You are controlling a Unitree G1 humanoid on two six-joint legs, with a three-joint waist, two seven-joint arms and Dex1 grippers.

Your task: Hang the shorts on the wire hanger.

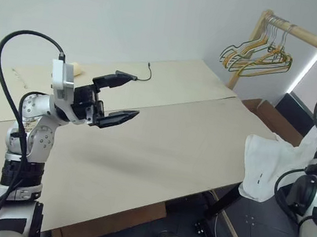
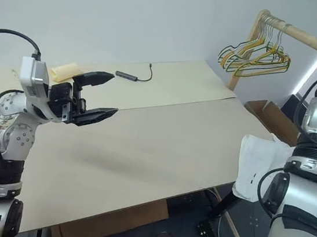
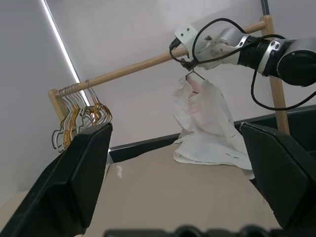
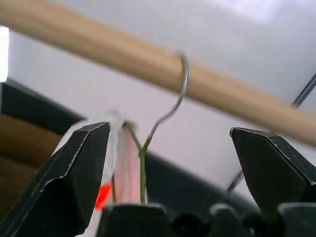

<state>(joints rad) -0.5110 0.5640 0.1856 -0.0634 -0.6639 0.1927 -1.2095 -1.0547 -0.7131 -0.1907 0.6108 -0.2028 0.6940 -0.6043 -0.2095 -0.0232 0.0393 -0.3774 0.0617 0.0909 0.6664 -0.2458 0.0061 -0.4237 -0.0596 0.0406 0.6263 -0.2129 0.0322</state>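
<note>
Shorts (image 3: 205, 126) are hanging on the wire hanger (image 4: 170, 106), whose hook is sitting over the wooden rail (image 3: 133, 69); the cloth is draping down past the table's (image 1: 160, 148) near right corner. Right gripper (image 4: 170, 148) is moving just below the hook with jaws spread and nothing gripped between them, probably to let the hanger carry its own load. Left gripper (image 1: 117, 98) is hovering over the bare table, jaws spread and holding nothing, apparently parked clear. Spare hangers (image 1: 257, 55) are bunching at the rail's far end. A cardboard box is in sight. The hang looks finished, though the waistband's seat on the wire is hard to make out.
</note>
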